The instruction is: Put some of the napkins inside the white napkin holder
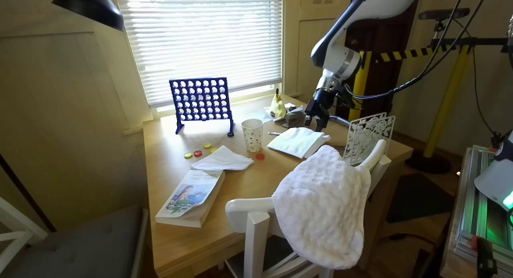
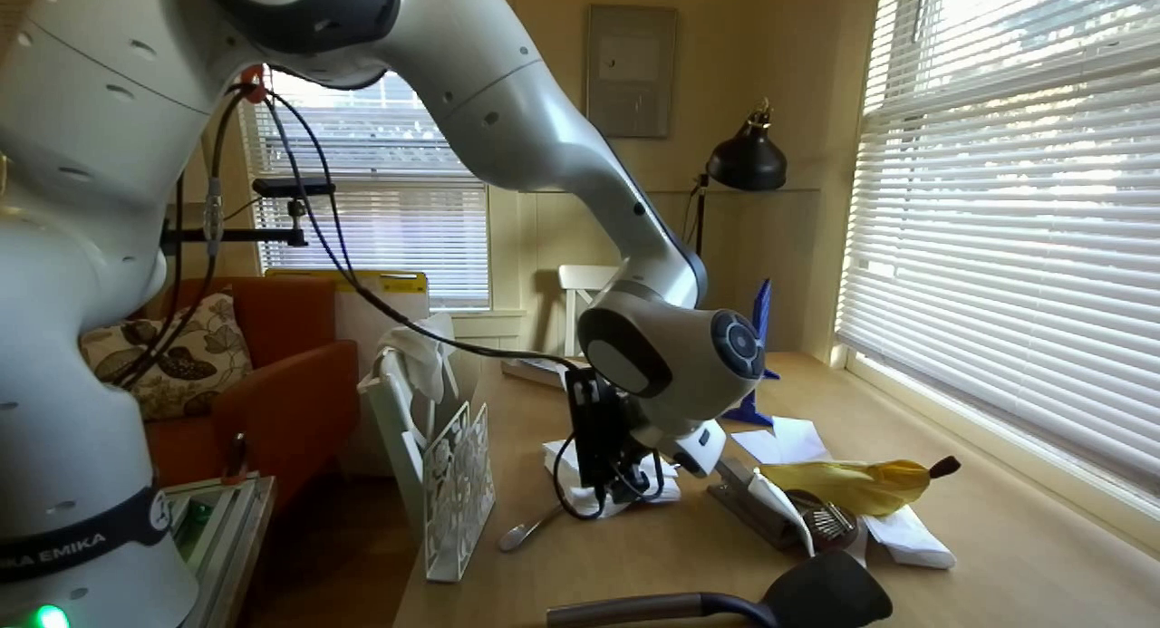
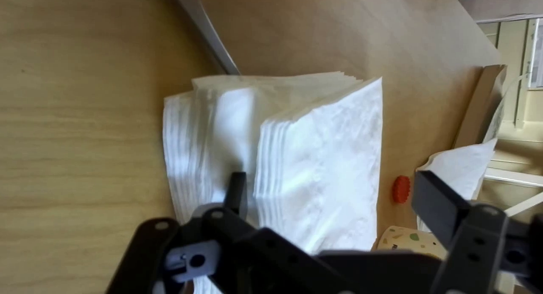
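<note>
A low stack of white napkins (image 1: 298, 142) lies on the table; it also shows in the wrist view (image 3: 326, 166), split into a lower part and an upper folded part with layered edges. Another small pile of napkins (image 1: 222, 159) lies near the booklet. The white napkin holder (image 1: 368, 135) stands upright near the table edge, also seen in an exterior view (image 2: 458, 492); it is out of the wrist view. My gripper (image 3: 335, 196) is open and empty over the stack. One finger is at the gap between the two parts; the other is past the upper part's far edge.
A patterned cup (image 1: 252, 135), a red disc (image 1: 260, 156) and a stapler (image 1: 294, 119) stand around the stack. A metal utensil (image 2: 521, 536) reaches to it. A towel (image 1: 322, 205) hangs on the chair by the holder. A spatula (image 2: 816, 592) and blue game board (image 1: 202, 99) are also there.
</note>
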Controlling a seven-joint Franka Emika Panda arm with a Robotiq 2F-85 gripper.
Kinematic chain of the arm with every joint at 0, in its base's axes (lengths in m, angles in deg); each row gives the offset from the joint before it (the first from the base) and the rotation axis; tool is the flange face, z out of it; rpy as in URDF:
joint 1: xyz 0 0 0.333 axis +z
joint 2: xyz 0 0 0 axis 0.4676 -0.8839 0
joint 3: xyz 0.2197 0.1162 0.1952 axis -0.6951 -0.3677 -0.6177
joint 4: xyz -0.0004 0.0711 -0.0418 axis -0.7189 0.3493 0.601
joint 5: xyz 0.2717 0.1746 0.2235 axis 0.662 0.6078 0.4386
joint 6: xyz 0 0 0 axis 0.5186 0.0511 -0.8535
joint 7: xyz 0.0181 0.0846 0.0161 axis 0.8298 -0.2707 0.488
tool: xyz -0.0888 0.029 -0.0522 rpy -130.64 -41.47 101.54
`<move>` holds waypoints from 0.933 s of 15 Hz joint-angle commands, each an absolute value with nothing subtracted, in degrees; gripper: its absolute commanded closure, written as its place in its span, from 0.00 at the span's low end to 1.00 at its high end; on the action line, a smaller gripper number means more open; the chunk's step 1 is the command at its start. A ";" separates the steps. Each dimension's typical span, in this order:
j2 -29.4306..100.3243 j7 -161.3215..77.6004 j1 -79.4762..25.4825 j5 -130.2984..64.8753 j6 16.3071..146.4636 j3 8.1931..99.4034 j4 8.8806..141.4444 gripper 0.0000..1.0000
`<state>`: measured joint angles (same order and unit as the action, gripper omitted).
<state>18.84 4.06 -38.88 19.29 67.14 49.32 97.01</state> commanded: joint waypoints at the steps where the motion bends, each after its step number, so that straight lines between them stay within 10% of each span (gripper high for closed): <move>1: 17.24 3.53 -38.53 18.79 67.38 48.93 95.16 0.00; 14: 18.05 4.48 -37.27 17.42 66.63 47.79 94.65 0.00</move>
<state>18.23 4.59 -37.94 19.09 67.21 48.15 95.67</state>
